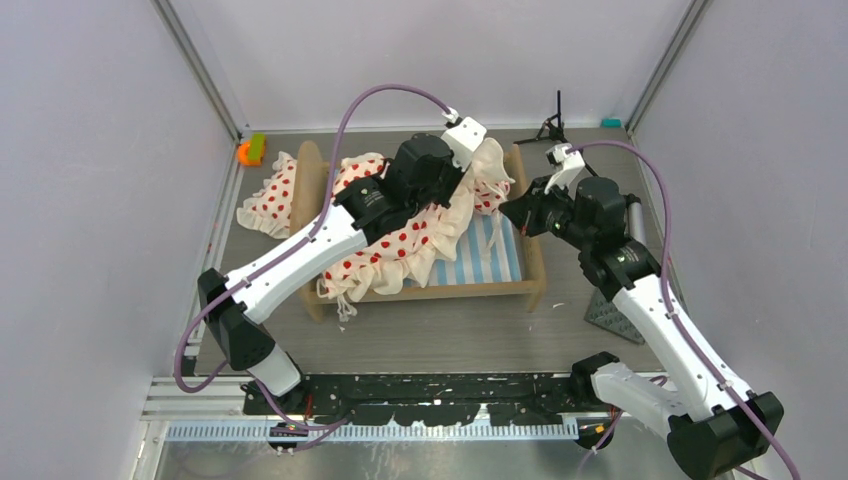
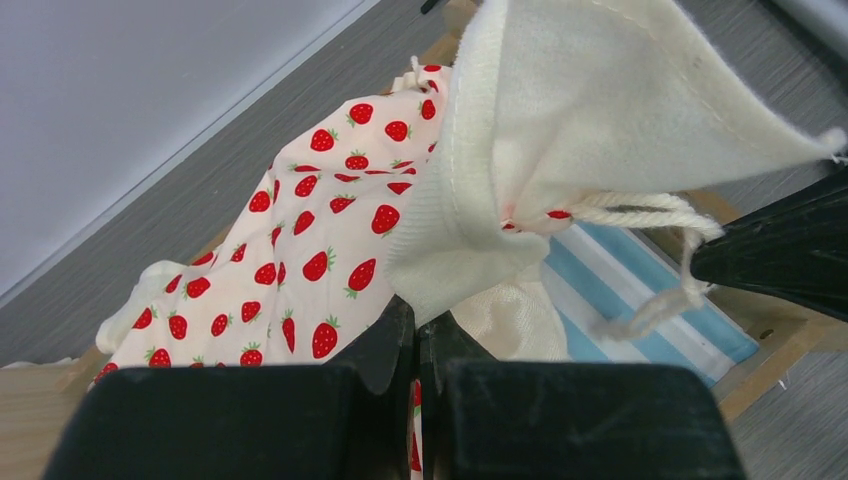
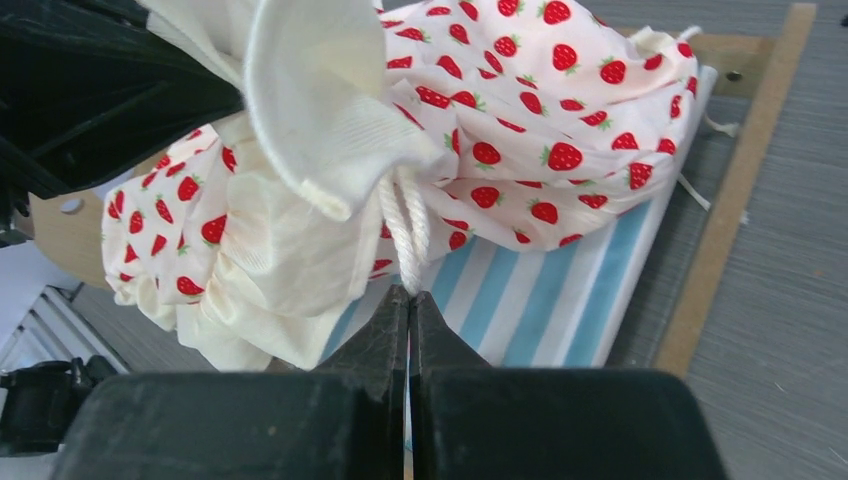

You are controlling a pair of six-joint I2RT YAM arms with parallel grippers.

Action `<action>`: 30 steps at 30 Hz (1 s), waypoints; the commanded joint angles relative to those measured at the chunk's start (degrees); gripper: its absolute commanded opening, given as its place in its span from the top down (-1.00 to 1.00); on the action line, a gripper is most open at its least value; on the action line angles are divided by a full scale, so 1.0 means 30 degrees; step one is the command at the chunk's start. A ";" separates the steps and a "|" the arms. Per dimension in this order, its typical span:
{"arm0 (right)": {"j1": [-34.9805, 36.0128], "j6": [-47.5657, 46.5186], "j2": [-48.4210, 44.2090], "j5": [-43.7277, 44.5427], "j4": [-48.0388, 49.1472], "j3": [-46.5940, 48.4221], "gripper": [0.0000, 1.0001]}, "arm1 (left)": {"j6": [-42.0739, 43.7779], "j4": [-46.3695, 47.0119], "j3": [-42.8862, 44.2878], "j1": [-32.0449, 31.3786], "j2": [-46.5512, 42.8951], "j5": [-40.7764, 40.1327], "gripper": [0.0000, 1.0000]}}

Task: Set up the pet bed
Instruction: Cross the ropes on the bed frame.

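Pet bed [image 1: 480, 291] was mid-spread: left gripper [image 2: 418, 322] clamped bedding [image 1: 400, 250], right gripper [image 3: 408, 300] pinched its cord [image 3: 404, 232] (both clenched), next probably needed drawing it toward 3 o'clock over mattress [image 1: 497, 255].

Robot lab, closed test cell. Plain pale panels [image 1: 90, 200] on three sides, joined by bare aluminium posts [image 1: 203, 75]. Grey table [image 1: 440, 335] fills cell. Left arm [image 1: 300, 262] and right arm [image 1: 665, 315], white and black, bolted to black rail [image 1: 440, 385] at near edge. Purple cables [image 1: 385, 90] loop off them. Small tripod [image 1: 553, 125] at back. Only furniture: toy-sized pet bed [image 1: 480, 290] on table.
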 commanded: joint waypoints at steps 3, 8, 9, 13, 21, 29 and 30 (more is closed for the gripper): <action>0.0113 -0.1443 0.0308 0.0694 -0.4451 0.2402 0.99 | 0.0490 -0.0317 0.0343 0.0097 -0.0869 0.0663 1.00; 0.0113 -0.1447 0.0070 -0.0171 -0.5353 0.2783 1.00 | 0.0536 -0.0372 0.0154 0.0097 -0.0970 0.0786 1.00; 0.0099 -0.1391 -0.0107 -0.0321 -0.5388 0.2778 0.99 | 0.0541 -0.0370 0.0153 0.0097 -0.0995 0.0802 1.00; 0.0113 -0.1078 -0.0665 -0.0863 -0.5397 0.2763 0.99 | 0.0562 -0.0348 0.0316 0.0097 -0.0966 0.0846 1.00; 0.0111 -0.0083 -0.0712 -0.2062 -0.6115 0.4473 1.00 | 0.0632 -0.0481 0.0406 0.0097 -0.1013 0.0988 1.00; 0.0113 0.0203 -0.0168 -0.2194 -0.7876 0.5178 0.99 | 0.0745 -0.0723 -0.0312 0.0097 -0.1395 0.1713 1.00; 0.0099 0.0221 -0.0271 -0.2192 -0.7795 0.4938 0.99 | 0.0721 -0.0714 -0.0425 0.0097 -0.1444 0.1764 1.00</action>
